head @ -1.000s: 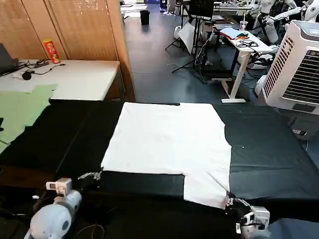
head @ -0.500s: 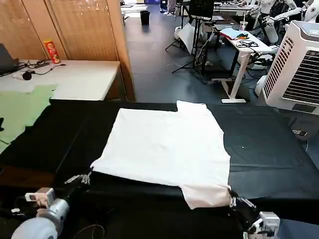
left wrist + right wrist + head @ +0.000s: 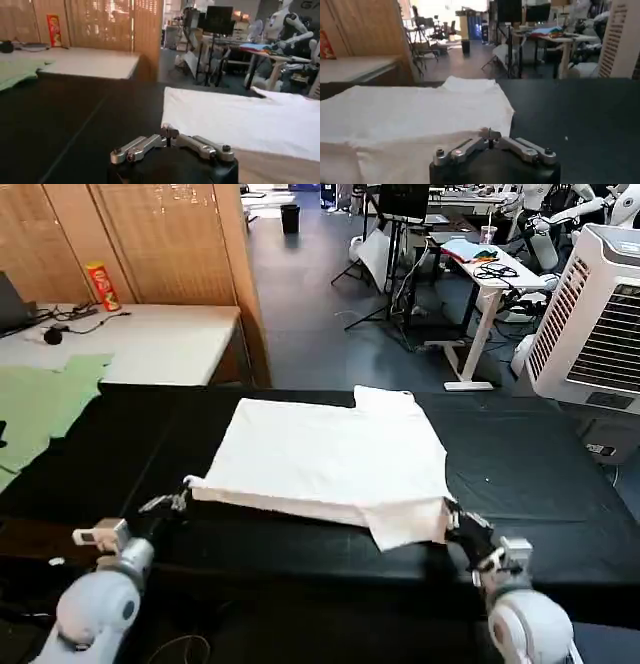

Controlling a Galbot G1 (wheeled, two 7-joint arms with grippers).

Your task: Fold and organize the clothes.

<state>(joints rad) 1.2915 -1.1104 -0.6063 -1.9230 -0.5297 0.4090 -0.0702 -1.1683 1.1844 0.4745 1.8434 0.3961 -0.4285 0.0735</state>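
Observation:
The white T-shirt [image 3: 335, 459] lies plain side up on the black table [image 3: 540, 504], its near edge lifted off the surface. My left gripper [image 3: 184, 495] is shut on the shirt's near left corner, seen up close in the left wrist view as the left gripper [image 3: 169, 134] pinching the white shirt [image 3: 240, 120]. My right gripper [image 3: 452, 518] is shut on the near right corner, where the cloth folds under. In the right wrist view the right gripper [image 3: 490, 135] holds the shirt's edge [image 3: 410, 115].
A pale green cloth [image 3: 35, 399] lies at the far left, beside a white desk [image 3: 150, 339] with a red can [image 3: 103, 286]. A white fan unit [image 3: 595, 319] stands at the far right. Black table surface is bare right of the shirt.
Both grippers have moved forward over the table, carrying the shirt's near edge up and away from me; the shirt's visible area has shortened.

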